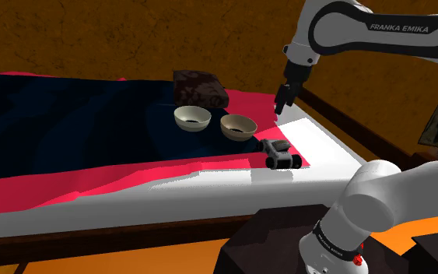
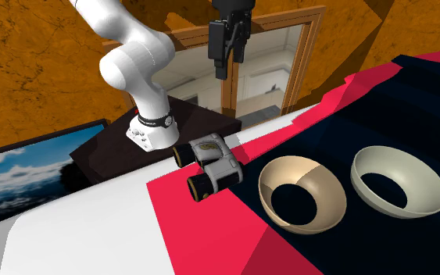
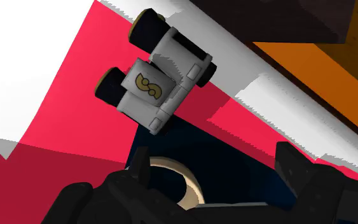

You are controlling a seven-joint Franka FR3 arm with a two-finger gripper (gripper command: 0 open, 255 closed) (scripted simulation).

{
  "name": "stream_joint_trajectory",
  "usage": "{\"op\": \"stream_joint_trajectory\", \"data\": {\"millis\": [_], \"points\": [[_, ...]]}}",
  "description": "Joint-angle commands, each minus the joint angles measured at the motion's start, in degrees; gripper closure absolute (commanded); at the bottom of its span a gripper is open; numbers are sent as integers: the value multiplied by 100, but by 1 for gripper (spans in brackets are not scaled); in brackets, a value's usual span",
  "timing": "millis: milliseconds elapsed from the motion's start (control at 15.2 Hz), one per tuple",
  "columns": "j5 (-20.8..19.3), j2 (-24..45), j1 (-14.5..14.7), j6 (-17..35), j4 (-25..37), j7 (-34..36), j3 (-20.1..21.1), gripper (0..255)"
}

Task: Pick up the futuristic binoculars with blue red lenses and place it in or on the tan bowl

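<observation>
A: Where are the binoculars (image 2: 208,164) lying?
B: They are lying on the red cover (image 2: 210,230) of the bed (image 2: 62,234), close to its white edge, just beside the tan bowl (image 2: 300,195) and not touching it.
A: And the claw (image 2: 227,67)?
B: It is hovering well above them, fingers (image 3: 293,168) spread wide, gripping nothing. I am guessing it is lining up for a straight drop onto the grey body.

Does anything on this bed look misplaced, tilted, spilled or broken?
Nothing looks spilled or broken. The binoculars lie flat near the bed's edge, lined up with it, beside the tan bowl and a paler bowl. It is odd only that they rest on a bed cover.
</observation>
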Motion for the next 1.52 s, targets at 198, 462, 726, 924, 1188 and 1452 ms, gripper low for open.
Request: {"op": "stream_joint_trajectory", "data": {"millis": [198, 462, 726, 924, 1188, 1452], "points": [[-252, -168, 146, 281, -485, -1101, -506, 0], [-658, -187, 303, 681, -956, -2583, -1237, 0], [-1093, 62, 468, 1141, -1221, -4074, -2023, 0], [-1274, 256, 550, 1425, -1331, -4652, -2371, 0], [-1354, 364, 530, 1771, -1568, -4643, -2475, 0], [-1405, 452, 520, 2002, -1712, -4638, -2546, 0]]}}
